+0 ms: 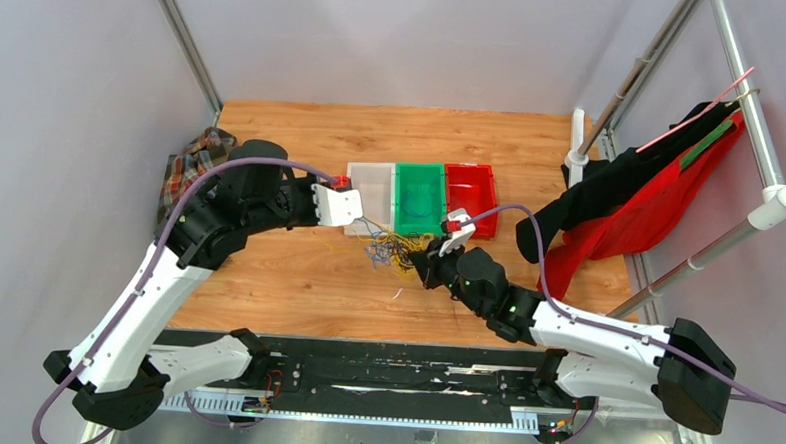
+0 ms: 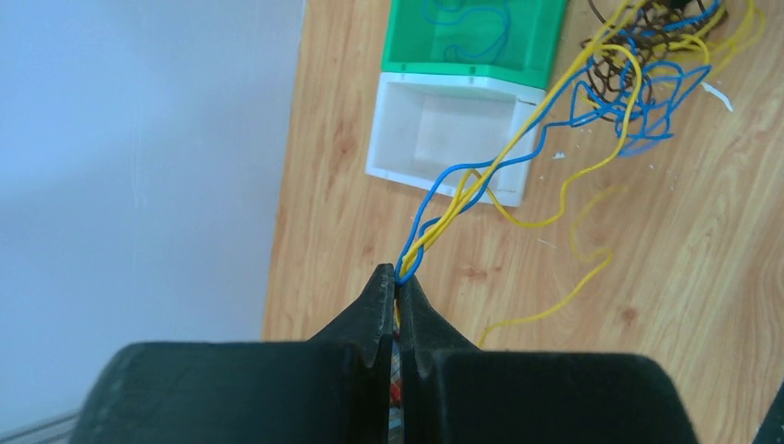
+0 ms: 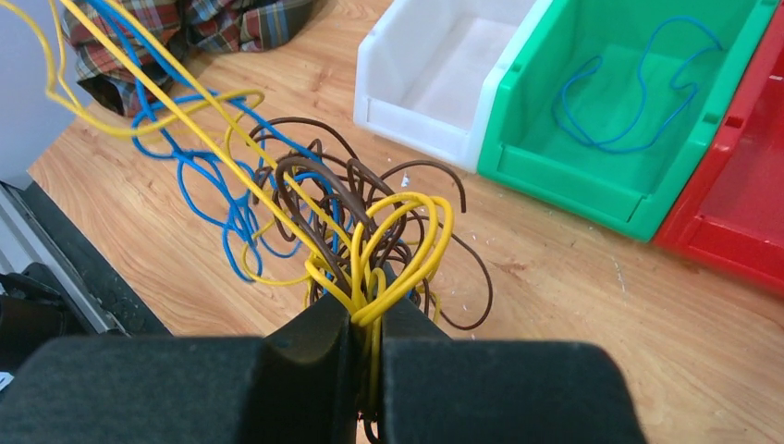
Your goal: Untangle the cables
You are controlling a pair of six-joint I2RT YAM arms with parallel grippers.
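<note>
Our left claw (image 2: 399, 277) pinches blue and yellow cables (image 1: 396, 250); our right claw (image 3: 367, 319) clamps yellow and brown loops (image 3: 407, 231), above the counter (image 1: 297, 268) near three bins (image 1: 420, 198).

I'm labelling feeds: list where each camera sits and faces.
Top external: above and behind the left arm and right arm, both in view, looking down on the table.
Left wrist: behind the left gripper, shut on blue and yellow cables, facing the white bin.
Right wrist: behind the right gripper, shut on yellow loops, facing the tangle.
Shared: both wrist views show the green bin.
</note>
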